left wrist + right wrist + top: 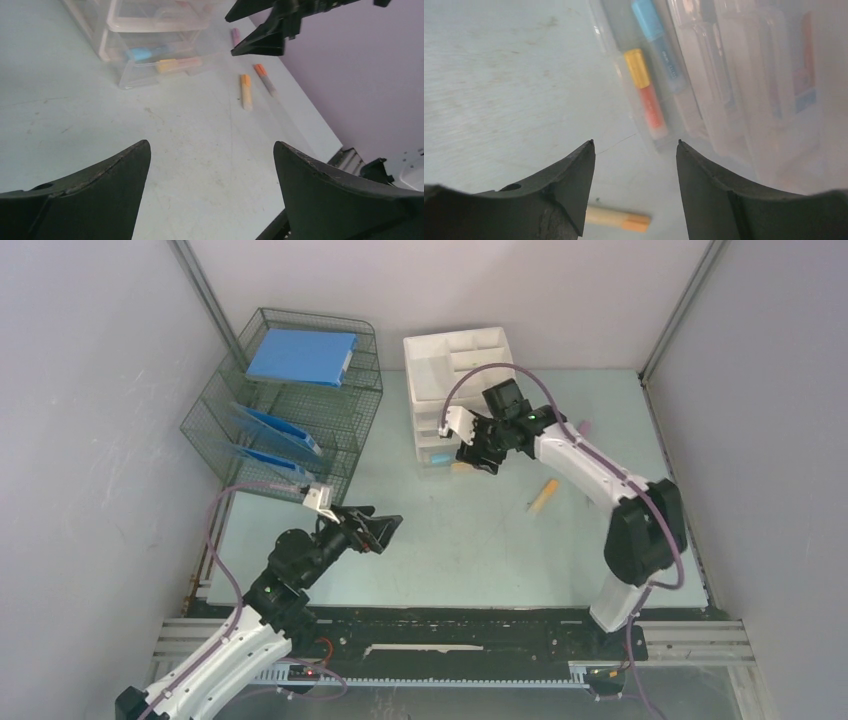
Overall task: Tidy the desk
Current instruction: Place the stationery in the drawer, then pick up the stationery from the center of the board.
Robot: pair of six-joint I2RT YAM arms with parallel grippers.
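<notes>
1. A large, flat, pale mint-green desk point(450, 550), smooth and rectangular. It carries every item below.
2. A clear plastic drawer unit point(430, 435), standing at the far side of the desk. Its bottom drawer is pulled out toward the arms.
3. A white plastic compartmented organiser point(455, 360), sitting on top of the drawer unit.
4. A blue marker point(658, 42), lying flat inside the drawer unit's open bottom drawer.
5. An orange marker point(646, 95) with a yellow cap, in the same drawer, alongside the blue marker on the drawer-front side.
6. The black two-finger right gripper point(635, 144), hovering just in front of the drawer unit's open drawer. Its jaws are parted and nothing lies between them.
7. A cream marker point(543, 497) with an orange cap, lying on the desk to the right of the drawer unit, toward the near side.
8. A grey marker point(265, 79) with an orange cap, on the desk right of the drawer unit, near the cream marker but apart from it.
9. A pale purple marker point(235, 36), on the desk right of the drawer unit, farther back.
10. The black left gripper point(211, 145), above the desk well in front of the drawer unit and to its left. Its jaws are spread wide and it is empty.
11. A dark wire-mesh tiered tray rack point(210, 420), standing left of the drawer unit.
12. A flat blue folder point(300, 355) on the tray rack's top tier. More blue items sit on the lower tiers.
</notes>
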